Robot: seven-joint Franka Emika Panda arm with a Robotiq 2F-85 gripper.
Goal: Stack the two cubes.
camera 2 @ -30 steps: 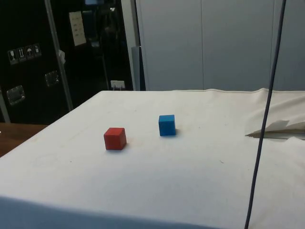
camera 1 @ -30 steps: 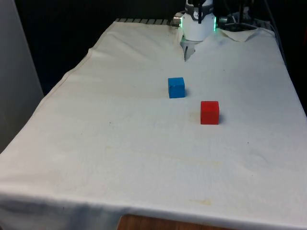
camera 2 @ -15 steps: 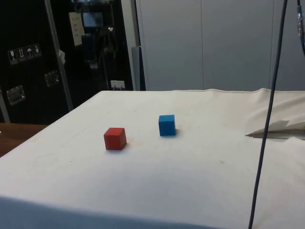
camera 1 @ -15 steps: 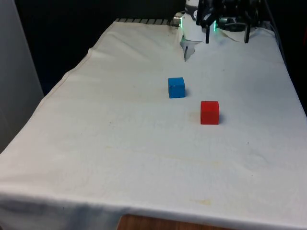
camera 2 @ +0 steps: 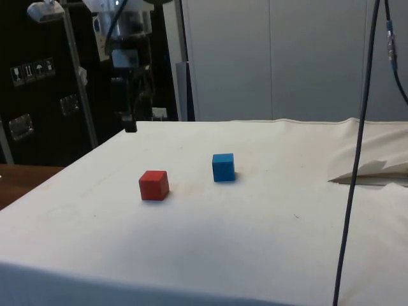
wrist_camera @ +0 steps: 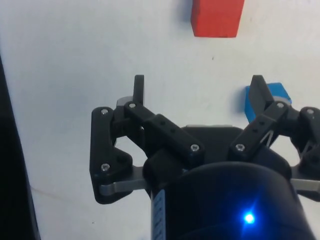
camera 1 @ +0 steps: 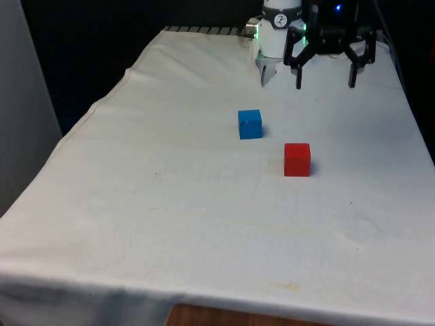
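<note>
A: What lies on the worktop (camera 1: 170,204)?

B: I see two solid, matte cubes with sharp edges on a white cloth (camera 1: 204,258) that is faintly creased and stained. The blue cube (camera 1: 250,124) sits nearer the robot; the red cube (camera 1: 297,159) sits apart from it, toward the front view's right. Neither touches the other.

A: Which way do they point?

B: Being cubes, they have no long axis. Both rest flat on one face. In the side view the red cube (camera 2: 153,185) shows a corner edge to the camera; the blue cube (camera 2: 223,167) is nearly square-on.

A: And the gripper?

B: The gripper (camera 1: 325,76) hangs above the worktop's far end, fingers pointing down and spread wide, holding nothing. Both cubes lie well apart from it. In the wrist view, the red cube (wrist_camera: 218,18) lies beyond the fingertips (wrist_camera: 139,86).
</note>
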